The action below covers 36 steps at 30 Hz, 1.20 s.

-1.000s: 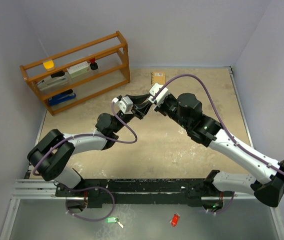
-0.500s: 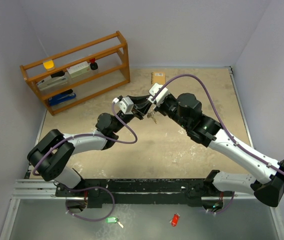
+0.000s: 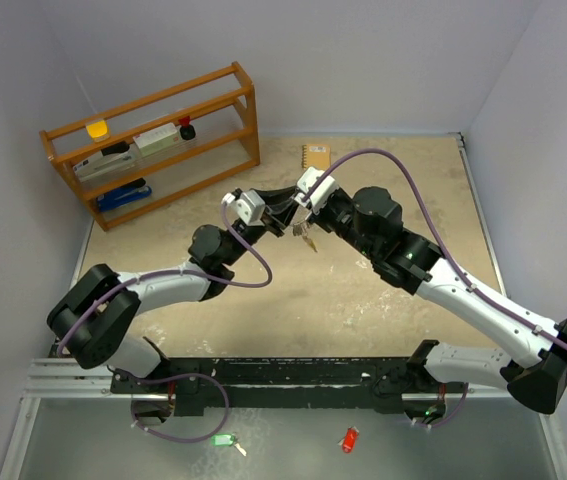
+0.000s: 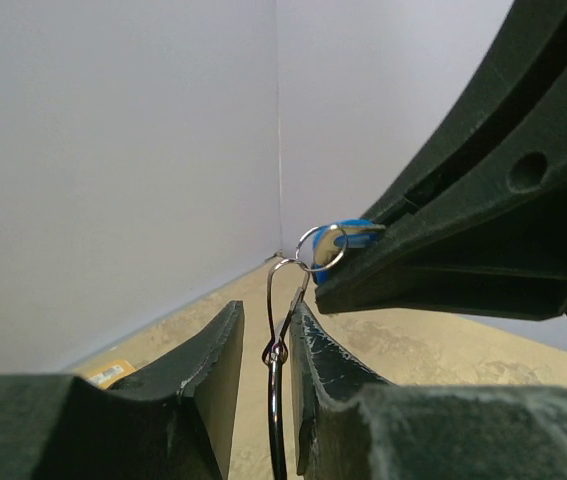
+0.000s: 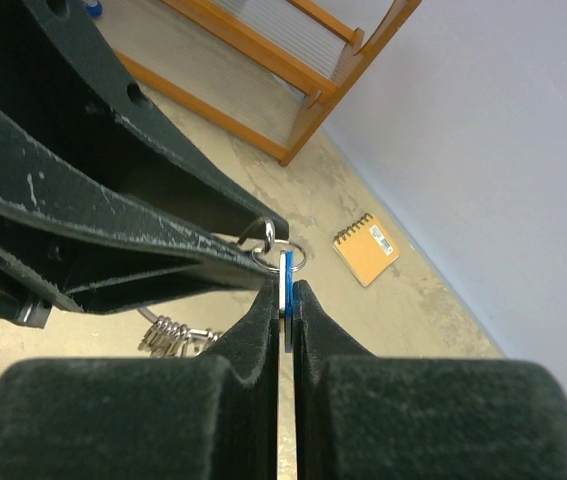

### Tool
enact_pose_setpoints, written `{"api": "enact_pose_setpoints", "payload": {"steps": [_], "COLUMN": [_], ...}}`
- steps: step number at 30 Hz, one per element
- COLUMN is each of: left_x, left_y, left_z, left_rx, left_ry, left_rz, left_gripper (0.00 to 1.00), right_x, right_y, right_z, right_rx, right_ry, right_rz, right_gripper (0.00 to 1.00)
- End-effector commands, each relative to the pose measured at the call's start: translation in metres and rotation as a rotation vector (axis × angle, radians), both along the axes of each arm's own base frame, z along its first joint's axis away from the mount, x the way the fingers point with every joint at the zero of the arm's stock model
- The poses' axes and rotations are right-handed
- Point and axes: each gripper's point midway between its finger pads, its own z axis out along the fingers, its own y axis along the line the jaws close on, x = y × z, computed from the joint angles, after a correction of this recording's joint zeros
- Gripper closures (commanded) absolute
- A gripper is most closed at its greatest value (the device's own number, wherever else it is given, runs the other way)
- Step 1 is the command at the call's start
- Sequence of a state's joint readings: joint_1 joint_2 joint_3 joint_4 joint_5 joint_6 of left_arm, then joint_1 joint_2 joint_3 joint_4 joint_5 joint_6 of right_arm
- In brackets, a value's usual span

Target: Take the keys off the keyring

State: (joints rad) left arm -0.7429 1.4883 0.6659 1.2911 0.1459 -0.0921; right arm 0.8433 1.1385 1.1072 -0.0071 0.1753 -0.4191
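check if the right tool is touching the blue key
Touching. The right wrist view shows the right tool shut on the blue key, with the key's thin edge pinched between both fingers and no gap.

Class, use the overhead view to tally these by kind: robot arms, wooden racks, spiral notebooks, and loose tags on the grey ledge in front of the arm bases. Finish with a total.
Robot arms: 2 (left arm, right arm)
Wooden racks: 1
Spiral notebooks: 1
Loose tags: 2 (green tag, red tag)
Total: 6
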Motion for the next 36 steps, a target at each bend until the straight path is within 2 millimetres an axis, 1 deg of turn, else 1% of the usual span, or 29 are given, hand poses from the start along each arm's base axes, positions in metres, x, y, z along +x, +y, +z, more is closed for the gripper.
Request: {"api": "enact_pose_setpoints", "payload": {"steps": [1,3,6,11,16,24,36], "left_x": [0.0,0.0,0.0,0.0,-0.001,0.002,-0.001], "left_y": [0.018,0.02,0.018,0.017,0.019,0.028,0.034], "left_z": [0.042,0.043,0.042,0.04,0.045,0.052,0.064], "left_rx": [-0.064,-0.063,-0.051,-0.044,-0.068,-0.116,-0.174], "left_ry": [-0.076,-0.076,-0.071,-0.068,-0.074,-0.081,-0.1], "left_rz": [0.084,0.093,0.088,0.084,0.09,0.125,0.13], "left_gripper": [0.79,0.8,0.87,0.88,0.9,0.93,0.94], "right_x": [0.0,0.0,0.0,-0.001,-0.004,-0.006,-0.009], "right_y": [-0.007,-0.007,-0.007,-0.007,-0.006,0.0,0.007], "right_z": [0.031,0.031,0.031,0.03,0.03,0.016,-0.003], "right_rx": [0.06,0.062,0.062,0.062,0.072,0.066,0.056], "right_ry": [-0.065,-0.065,-0.063,-0.06,-0.055,-0.009,0.036], "right_rz": [-0.03,-0.031,-0.03,-0.029,-0.015,0.01,0.036], "right_gripper": [1.0,1.0,1.0,1.0,1.0,1.0,1.0]}}
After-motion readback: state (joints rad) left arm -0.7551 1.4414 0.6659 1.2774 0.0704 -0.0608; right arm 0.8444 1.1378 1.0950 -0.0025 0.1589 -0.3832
